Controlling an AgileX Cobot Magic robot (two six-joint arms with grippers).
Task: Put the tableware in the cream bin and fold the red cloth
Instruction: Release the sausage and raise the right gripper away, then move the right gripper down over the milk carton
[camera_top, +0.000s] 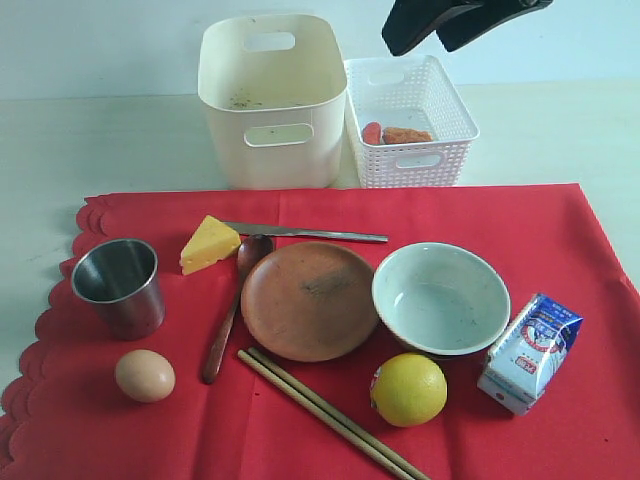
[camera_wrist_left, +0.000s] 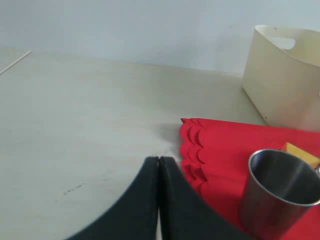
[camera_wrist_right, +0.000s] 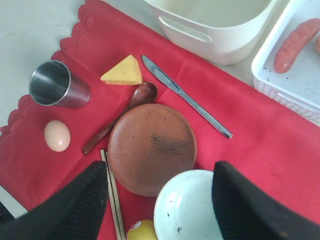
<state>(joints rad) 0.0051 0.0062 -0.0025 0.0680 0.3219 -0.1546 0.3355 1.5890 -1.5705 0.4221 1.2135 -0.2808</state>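
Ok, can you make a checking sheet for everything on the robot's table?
surface: pale table, red cloth spread flat over the front.
job's things: steel cup, brown plate, white bowl, wooden spoon, knife, chopsticks all on the cloth; cream bin behind, no tableware seen inside.
clutter: cheese wedge, egg, lemon, milk carton on the cloth; white basket holding a sausage.
grippers: left gripper jaws shut, empty; right gripper jaws open, empty, high above table.
cables: nothing seen.
surroundings: plain pale wall.

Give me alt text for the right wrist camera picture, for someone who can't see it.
An open gripper hangs high above a table with a brown plate and white bowl on a red cloth. Around them lie a cup, cheese, knife, spoon, egg and chopsticks, with a cream bin and white basket nearby.
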